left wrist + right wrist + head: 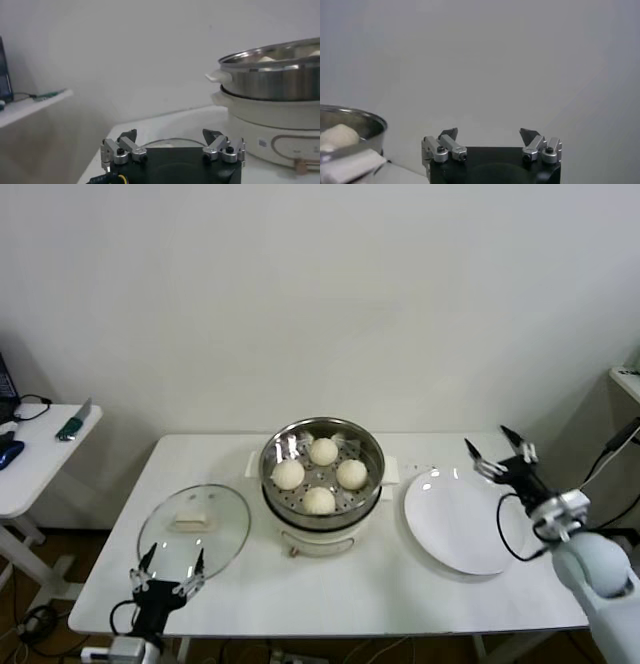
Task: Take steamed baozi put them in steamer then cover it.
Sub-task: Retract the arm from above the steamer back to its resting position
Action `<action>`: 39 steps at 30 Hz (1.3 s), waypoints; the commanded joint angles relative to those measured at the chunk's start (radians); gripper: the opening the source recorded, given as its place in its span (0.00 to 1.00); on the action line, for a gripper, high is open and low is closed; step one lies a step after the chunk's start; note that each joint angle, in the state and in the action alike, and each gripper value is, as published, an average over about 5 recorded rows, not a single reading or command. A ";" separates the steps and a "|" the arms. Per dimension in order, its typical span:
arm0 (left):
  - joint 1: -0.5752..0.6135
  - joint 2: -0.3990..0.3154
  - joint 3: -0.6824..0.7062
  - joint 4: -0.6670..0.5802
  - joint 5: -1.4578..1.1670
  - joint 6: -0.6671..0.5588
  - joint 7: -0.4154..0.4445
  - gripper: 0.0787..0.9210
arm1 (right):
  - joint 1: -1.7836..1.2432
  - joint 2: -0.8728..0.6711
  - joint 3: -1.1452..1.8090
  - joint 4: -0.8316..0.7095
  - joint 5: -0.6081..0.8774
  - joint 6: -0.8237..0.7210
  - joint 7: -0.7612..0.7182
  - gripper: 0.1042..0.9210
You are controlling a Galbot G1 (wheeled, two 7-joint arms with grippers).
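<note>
Four cream-white baozi (320, 475) lie in the shiny steel steamer (366, 446), which sits on a white pot base at the table's middle. The steamer also shows in the left wrist view (280, 80) and at the edge of the right wrist view (355, 122). The glass cover (165, 537) with its cream handle (194, 516) lies flat on the table to the steamer's left. My left gripper (168, 563) is open and empty at the cover's near edge, whose rim shows between its fingers (170, 141). My right gripper (497, 446) is open and empty above the far right of the plate.
A flat white plate (455, 524) lies bare to the right of the steamer. A small side table (40, 454) with tools stands at the far left. A wall runs close behind the table.
</note>
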 commanded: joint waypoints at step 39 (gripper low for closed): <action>-0.293 0.035 0.019 0.525 1.374 -0.096 -0.403 0.88 | -0.323 0.344 0.066 -0.086 -0.125 0.322 0.020 0.88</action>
